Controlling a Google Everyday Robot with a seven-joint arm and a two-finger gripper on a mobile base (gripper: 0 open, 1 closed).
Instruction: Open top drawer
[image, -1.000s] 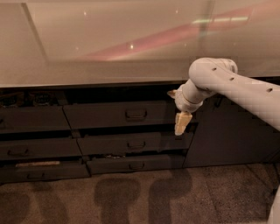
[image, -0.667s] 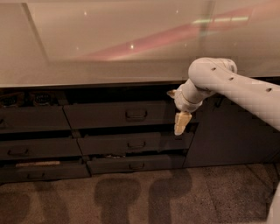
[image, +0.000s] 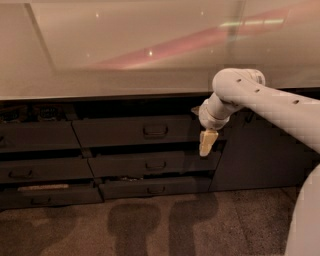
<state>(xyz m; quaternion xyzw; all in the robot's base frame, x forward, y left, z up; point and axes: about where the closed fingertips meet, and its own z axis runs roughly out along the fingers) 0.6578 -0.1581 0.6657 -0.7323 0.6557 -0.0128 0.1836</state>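
The top drawer (image: 115, 132) sits directly below the countertop (image: 125, 55), in the centre column. The gripper (image: 207, 148) points downward at the drawer's right end, well right of the loop handle (image: 155, 131). The gripper is open, and no object is visibly held. Two narrower drawers (image: 125, 165) lie below, and a cabinet door (image: 260, 155) stands to the right.
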